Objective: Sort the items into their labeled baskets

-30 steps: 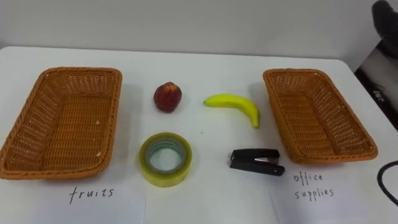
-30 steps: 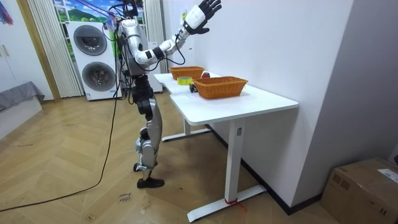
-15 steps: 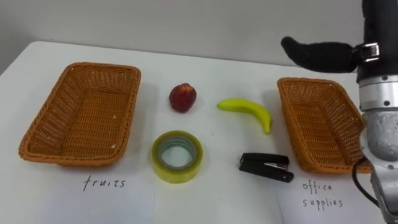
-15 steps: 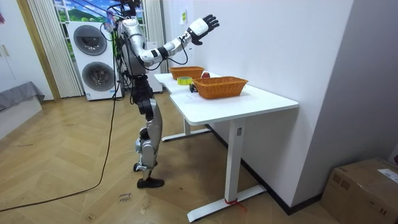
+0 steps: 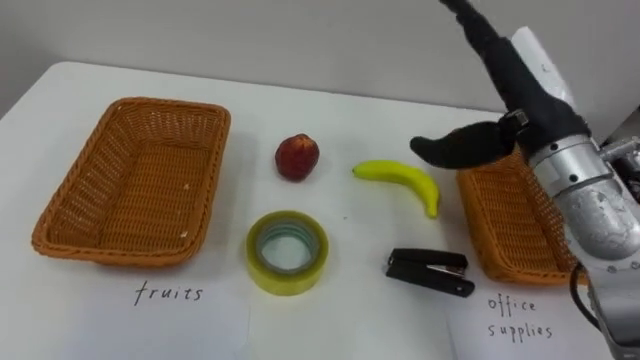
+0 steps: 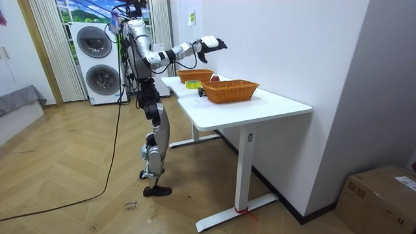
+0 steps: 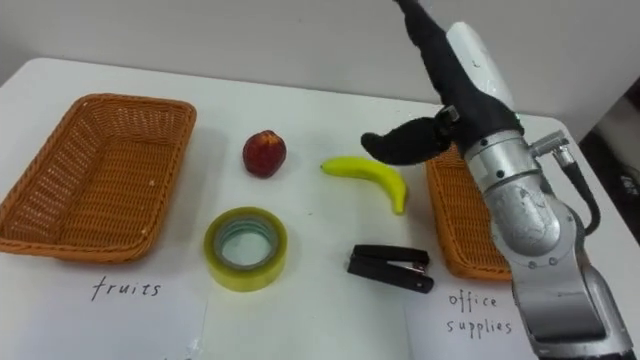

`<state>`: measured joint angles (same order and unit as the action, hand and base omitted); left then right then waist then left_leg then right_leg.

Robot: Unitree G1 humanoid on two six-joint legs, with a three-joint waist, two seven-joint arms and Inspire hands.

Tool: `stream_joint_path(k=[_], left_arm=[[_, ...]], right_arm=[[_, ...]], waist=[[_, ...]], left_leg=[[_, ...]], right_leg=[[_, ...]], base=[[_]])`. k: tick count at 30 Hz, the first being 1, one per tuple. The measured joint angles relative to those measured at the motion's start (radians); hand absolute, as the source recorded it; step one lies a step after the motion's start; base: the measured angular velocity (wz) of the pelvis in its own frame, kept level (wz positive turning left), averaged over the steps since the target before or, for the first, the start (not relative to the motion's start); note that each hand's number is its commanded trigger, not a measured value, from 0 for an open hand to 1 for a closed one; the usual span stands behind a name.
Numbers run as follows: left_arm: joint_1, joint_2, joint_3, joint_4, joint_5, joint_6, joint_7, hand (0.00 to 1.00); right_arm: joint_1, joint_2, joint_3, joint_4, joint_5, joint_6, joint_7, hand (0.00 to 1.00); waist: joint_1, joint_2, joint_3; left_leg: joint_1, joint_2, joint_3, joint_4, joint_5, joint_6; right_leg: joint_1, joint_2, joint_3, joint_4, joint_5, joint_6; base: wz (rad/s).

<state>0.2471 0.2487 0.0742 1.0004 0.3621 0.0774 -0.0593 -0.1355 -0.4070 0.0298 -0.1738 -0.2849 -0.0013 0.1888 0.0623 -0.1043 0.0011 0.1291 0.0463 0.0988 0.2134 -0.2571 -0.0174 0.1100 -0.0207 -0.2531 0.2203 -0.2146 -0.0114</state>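
Your right hand, fingers straight and apart, hovers probably just right of the curved yellow banana lying crosswise on the desk.

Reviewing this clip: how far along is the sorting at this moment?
Done: nothing yet; the fruits basket and the office supplies basket hold nothing. In hand: nothing; the right hand hovers open above the table by the office supplies basket. To do: the red fruit, banana, tape roll and stapler all lie on the table between the baskets.
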Motion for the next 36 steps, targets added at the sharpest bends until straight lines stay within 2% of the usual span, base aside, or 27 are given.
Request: stream_joint_path(k=[3,8,14,22,26,31,36], left_arm=[[-0.002,0.000,-0.006,0.000,0.003,0.004,-0.018,0.00],[0.001,0.002,-0.018,-0.006,0.004,0.005,-0.039,0.00],[0.001,0.004,-0.019,-0.007,0.004,0.004,-0.043,0.00],[-0.002,0.008,-0.019,-0.007,0.003,0.004,-0.062,0.00],[-0.002,0.016,-0.022,-0.007,0.003,0.006,-0.071,0.00],[-0.006,0.018,-0.032,-0.008,0.003,0.006,-0.079,0.00],[-0.014,0.020,-0.042,-0.008,0.002,0.005,-0.079,0.00]], right_arm=[[0.004,0.000,0.029,0.049,-0.004,0.025,0.079,0.00],[0.052,-0.005,0.029,0.054,-0.014,0.026,0.160,0.00],[0.061,-0.015,0.029,0.057,-0.033,0.026,0.230,0.00],[0.077,-0.022,0.030,0.062,-0.035,0.031,0.316,0.00],[0.116,-0.022,0.044,0.076,-0.034,0.066,0.370,0.00],[0.142,-0.022,0.062,0.086,-0.035,0.088,0.432,0.00],[0.151,-0.022,0.067,0.086,-0.035,0.090,0.482,0.00]], waist=[[0.000,0.001,0.0007],[0.001,0.003,0.0020],[0.004,0.009,0.0059],[0.003,0.007,0.0050],[0.007,0.002,0.0014],[0.015,-0.003,0.0003],[0.025,-0.003,0.0006]], left_leg=[[-0.004,0.000,0.001,0.008,0.000,0.000],[-0.014,-0.001,-0.011,0.012,0.000,0.000],[-0.014,-0.001,-0.013,0.012,0.000,0.000],[-0.013,-0.002,-0.019,0.015,0.000,0.000],[-0.013,-0.002,-0.019,0.018,0.000,0.000],[-0.013,-0.002,-0.019,0.021,0.000,0.000],[-0.013,-0.002,-0.019,0.023,0.000,0.000]], right_leg=[[0.002,0.000,-0.003,0.000,0.000,0.000],[0.000,-0.003,-0.022,0.000,0.000,0.000],[0.000,-0.002,-0.024,0.000,0.000,0.000],[0.006,-0.003,-0.024,0.000,0.000,0.000],[0.008,-0.004,-0.024,0.000,0.000,0.000],[0.008,-0.004,-0.022,0.002,0.000,0.000],[0.008,-0.004,-0.021,0.001,0.000,0.000]], base=[[0.02],[0.08],[0.01],[0.02],[0.01],[0.00],[0.00]])
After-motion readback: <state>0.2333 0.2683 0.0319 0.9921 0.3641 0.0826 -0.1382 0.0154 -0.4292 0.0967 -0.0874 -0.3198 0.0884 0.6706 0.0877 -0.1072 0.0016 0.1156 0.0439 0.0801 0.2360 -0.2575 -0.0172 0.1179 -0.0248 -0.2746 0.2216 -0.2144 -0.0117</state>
